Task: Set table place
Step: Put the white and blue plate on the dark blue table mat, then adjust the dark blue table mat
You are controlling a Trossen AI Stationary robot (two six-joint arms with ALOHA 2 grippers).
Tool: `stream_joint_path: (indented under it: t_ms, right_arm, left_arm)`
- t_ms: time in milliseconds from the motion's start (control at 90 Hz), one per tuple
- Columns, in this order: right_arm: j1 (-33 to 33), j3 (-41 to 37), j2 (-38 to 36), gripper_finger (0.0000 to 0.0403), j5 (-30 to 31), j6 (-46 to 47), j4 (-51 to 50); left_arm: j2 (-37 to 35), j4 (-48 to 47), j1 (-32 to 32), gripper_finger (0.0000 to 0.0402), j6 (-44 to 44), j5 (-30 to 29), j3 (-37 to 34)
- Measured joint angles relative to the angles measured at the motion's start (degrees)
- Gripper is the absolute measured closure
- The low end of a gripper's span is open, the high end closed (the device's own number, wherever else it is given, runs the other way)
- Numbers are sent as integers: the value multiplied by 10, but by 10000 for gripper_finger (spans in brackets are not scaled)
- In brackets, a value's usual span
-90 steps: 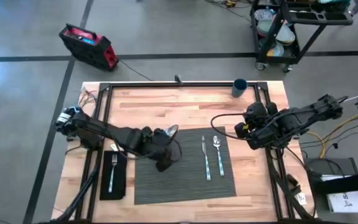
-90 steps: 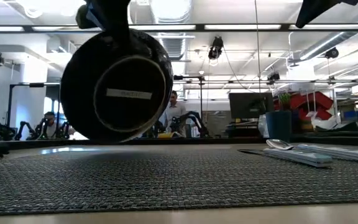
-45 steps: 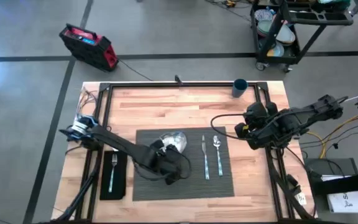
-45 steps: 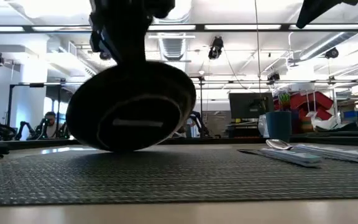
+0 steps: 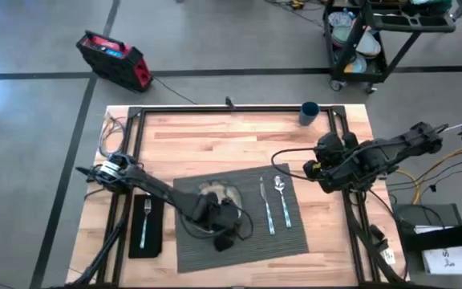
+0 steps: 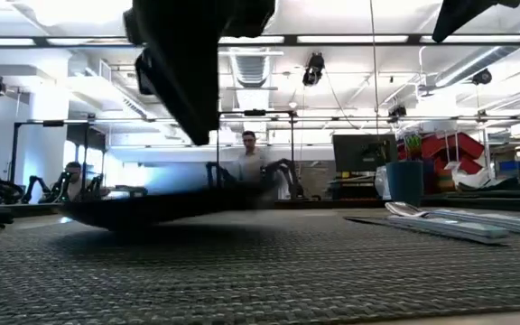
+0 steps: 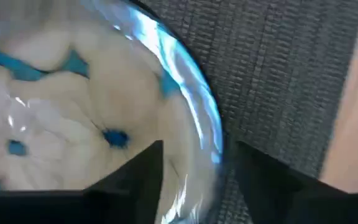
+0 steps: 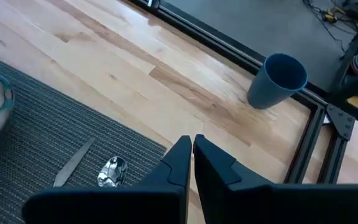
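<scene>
— White and blue, that plate (image 5: 217, 195); where does it sit?

— On the left half of the dark grey ribbed placemat (image 5: 287, 237), lying nearly flat (the low view shows its rim close to the weave, though whether it fully touches I cannot tell).

— And the left gripper (image 5: 220, 217)?

— At the plate's near edge, over the placemat. In the left wrist view its two dark fingers (image 7: 135, 177) stand apart with the plate's rim between them, no longer gripping it.

— The cutlery?

— Knife (image 5: 266, 205) and spoon (image 5: 281, 197) lie side by side on the placemat's right half, the knife nearer the plate. The fork (image 5: 145, 221) lies on the black napkin (image 5: 156, 233), just left of the placemat.

— The cup?

— The dark blue cup (image 5: 309, 112) stands upright at the far edge of the wooden table (image 5: 215, 136), well apart from the placemat.

— The right gripper (image 5: 310, 168)?

— Waiting just beyond the placemat's right far corner, its fingers (image 8: 182, 160) pressed together, holding nothing.
</scene>
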Motion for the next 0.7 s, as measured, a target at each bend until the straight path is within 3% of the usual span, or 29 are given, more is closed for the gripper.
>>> stream_joint_path:
  t_ms: [178, 333, 478, 589, 700]
  right_arm:
    - [0, 0, 0, 401, -2, 17, 0]
    - [0, 0, 0, 401, -15, 11, 1]
    - [0, 0, 0, 401, 8, 12, 12]
    - [0, 0, 5, 401, 74, 11, 16]
    - [0, -1, 8, 401, 72, -11, 17]
  left_arm:
    - [-17, 16, -2, 197, 3, -12, 7]
    - [-95, 169, -7, 237, 80, 15, -19]
    - [-161, 236, -6, 280, 80, 80, -93]
    - [-196, 319, 9, 308, 63, 80, -165]
    - [-213, 420, 21, 330, 47, 85, -227]
